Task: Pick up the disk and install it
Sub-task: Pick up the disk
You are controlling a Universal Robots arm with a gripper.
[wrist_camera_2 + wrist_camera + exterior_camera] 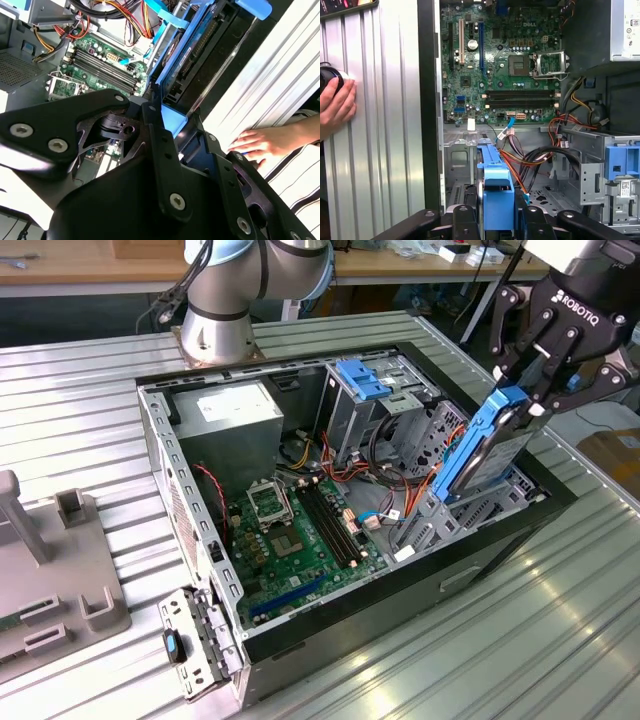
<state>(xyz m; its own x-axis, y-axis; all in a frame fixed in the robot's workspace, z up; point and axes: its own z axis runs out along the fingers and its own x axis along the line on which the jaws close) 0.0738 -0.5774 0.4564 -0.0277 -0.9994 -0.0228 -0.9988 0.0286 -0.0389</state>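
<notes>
Your hand clamped on the top end of the disk, disk standing tilted at three o'clock of the open computer case in the exterior view, lower end at the case's rim.

It's a robotics lab or workshop: a robot arm bolted onto a ribbed metal counter, with an opened computer case lying on it.

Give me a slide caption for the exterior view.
Gripper holds the disk tilted on edge over the open computer case.
</notes>
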